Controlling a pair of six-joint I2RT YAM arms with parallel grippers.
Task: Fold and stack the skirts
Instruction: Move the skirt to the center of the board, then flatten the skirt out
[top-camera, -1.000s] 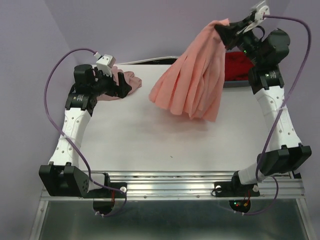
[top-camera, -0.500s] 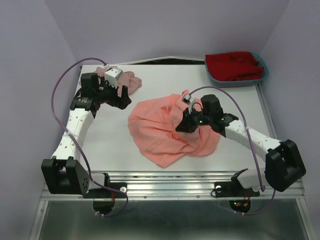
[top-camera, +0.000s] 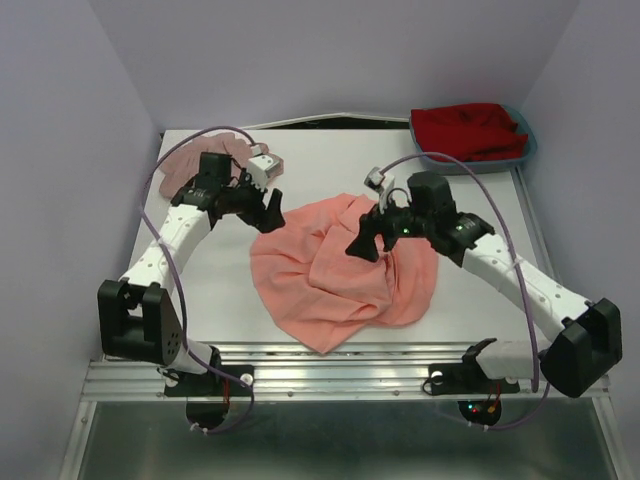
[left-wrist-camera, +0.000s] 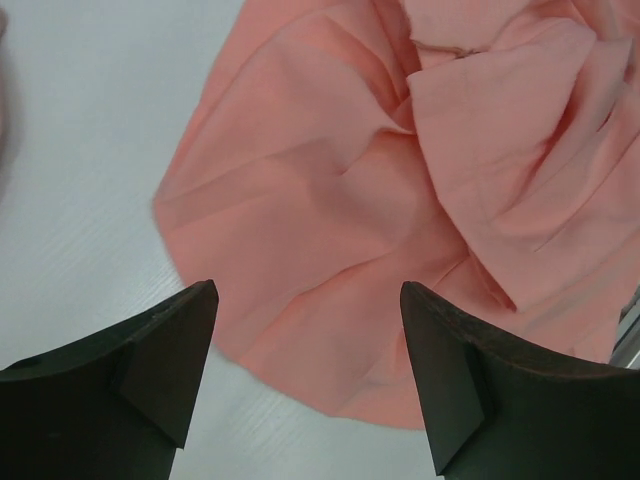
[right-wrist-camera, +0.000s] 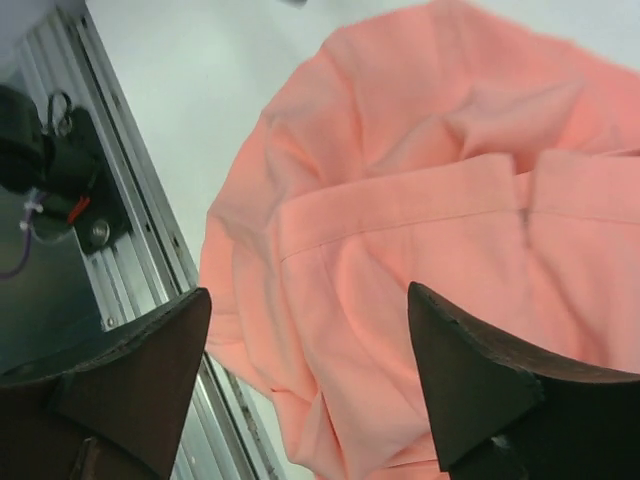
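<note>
Right gripper (top-camera: 365, 247) hangs well above the middle of the salmon-coral skirt (top-camera: 325, 290), its jaws spread wide and gripping nothing, while the skirt lies crumpled and fanned out on the white table (top-camera: 215, 300) with its near hem close to the front edge. Left gripper (top-camera: 270, 211) hovers a little farther back over the skirt's far-left edge, its jaws likewise wide apart and empty. Beyond it, the mauve-pink skirt (top-camera: 184, 160) sits bunched in the far-left corner, and a blue-grey bin (top-camera: 470, 165) holding red fabric (top-camera: 468, 128) stands at the far right.
</note>
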